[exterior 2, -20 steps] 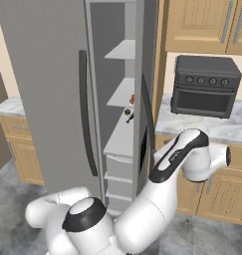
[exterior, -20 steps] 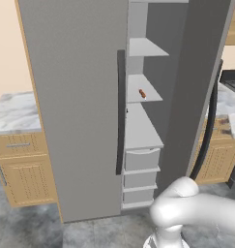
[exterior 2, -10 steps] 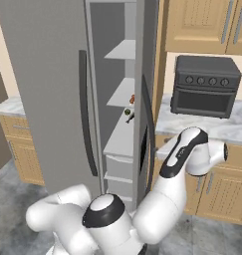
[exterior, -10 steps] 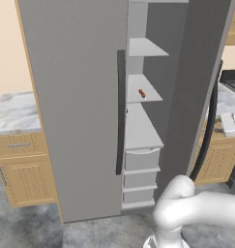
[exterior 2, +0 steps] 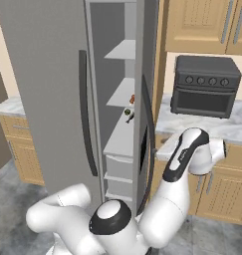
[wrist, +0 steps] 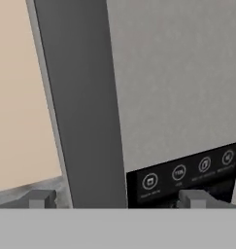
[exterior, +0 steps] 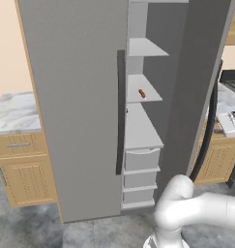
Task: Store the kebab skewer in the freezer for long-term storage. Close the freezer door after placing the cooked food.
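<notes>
The kebab skewer (exterior: 142,93) is found lying on a white shelf inside the freezer (exterior: 143,126), at the centre of the left base view, slightly above mid-height; in the right base view a reddish speck is seen at the near edge of a shelf, centre of frame, partly hidden by the door edge. The placing step is therefore judged complete.

The freezer door (exterior: 198,87) is found standing open — a tall grey panel at the right of the left base view, its dark curved handle (exterior: 206,135) running down the right side. Closing is not yet done, and this is judged to be all that is left of the task.

The gripper (wrist: 117,198) is seen in the hand view with its two finger tips set wide apart at the bottom of the frame; nothing is held between them. Beyond them, grey door surfaces and a dark control panel (wrist: 187,172) with small icons are seen at lower right. Contact with the door cannot be confirmed.

In the right base view the toaster oven (exterior 2: 206,85) is noted on the counter at upper right — untouched by the task.
</notes>
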